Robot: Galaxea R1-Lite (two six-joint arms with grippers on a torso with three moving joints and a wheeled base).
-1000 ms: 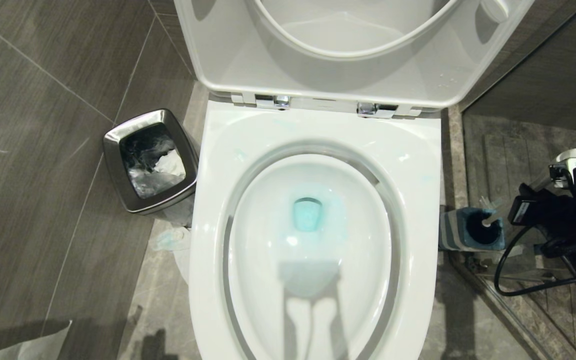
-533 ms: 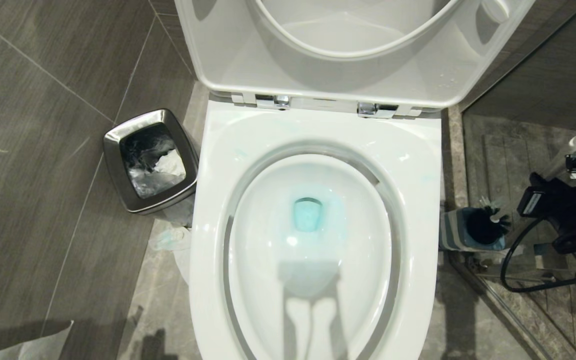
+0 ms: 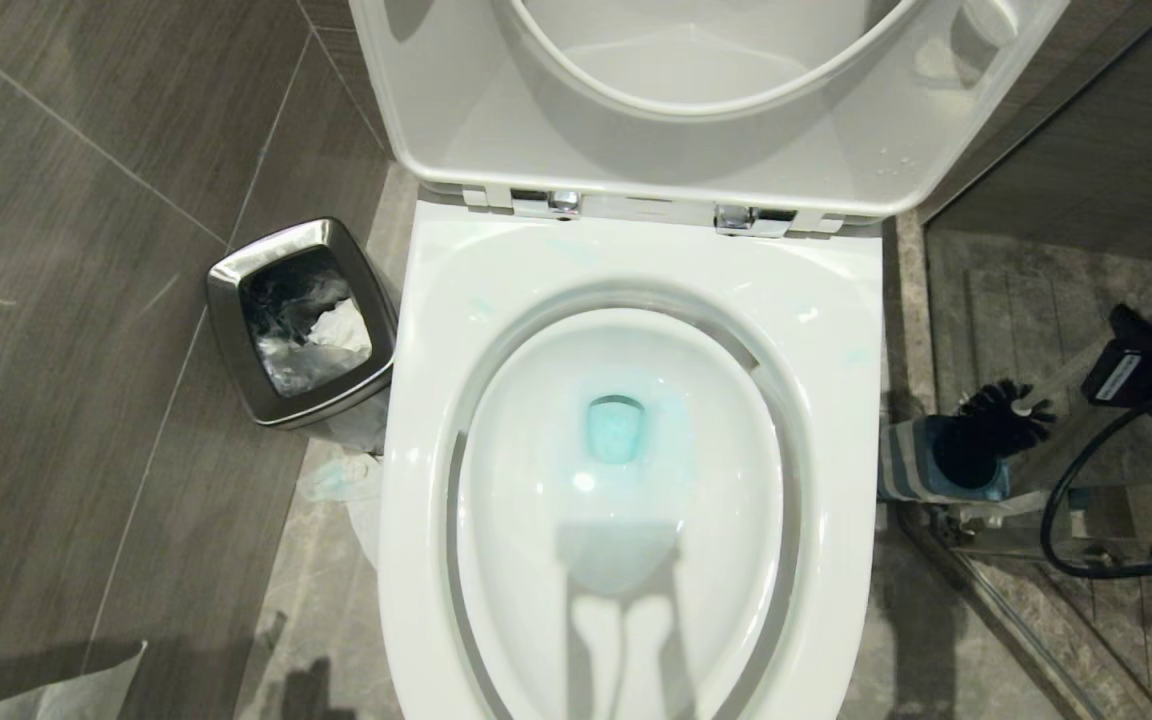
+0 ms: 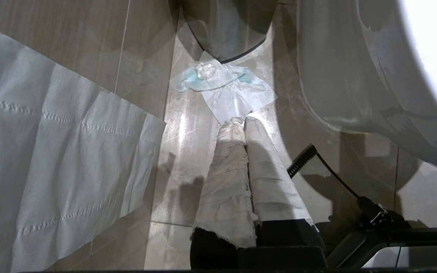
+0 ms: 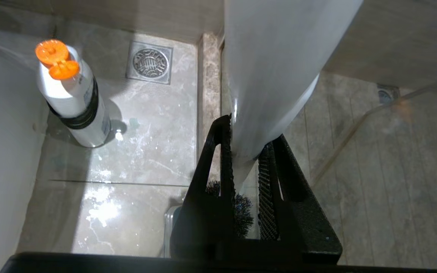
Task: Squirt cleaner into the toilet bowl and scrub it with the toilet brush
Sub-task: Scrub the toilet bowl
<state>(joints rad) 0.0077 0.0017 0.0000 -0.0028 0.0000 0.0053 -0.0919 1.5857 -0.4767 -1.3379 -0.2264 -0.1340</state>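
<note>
The toilet bowl (image 3: 626, 470) is big and white, and it fills the middle of the head view. Its seat and lid (image 3: 696, 90) stand up at the back. There is blue water (image 3: 616, 430) at the bottom of the bowl.

The toilet brush (image 3: 1006, 415) is on the robot's right side, next to the toilet. Its black bristle head sits just above the blue-topped holder (image 3: 936, 460), which stands on the floor (image 3: 86, 300) beside the bowl. The white handle slants up and away to the right edge of the head view.

The right gripper (image 5: 246, 167) has its two black fingers (image 5: 222, 159) pressed on the white handle, one on each side, so it is holding the brush. In the right wrist view the bristles show below the fingers. A white bottle with an orange cap (image 5: 70, 94) stands on the floor near a square drain (image 5: 150, 62).

The left gripper (image 4: 241, 125) hangs low beside the toilet, over the floor. Its fingers (image 4: 230, 178) are wrapped in white paper, pressed together, and hold nothing. A crumpled white and blue tissue (image 4: 222, 83) lies on the floor just past them. A wide strip of white paper (image 4: 51, 163) hangs close by.

A small steel bin (image 3: 301, 320) sits on the floor on the robot's left side, near the toilet.
</note>
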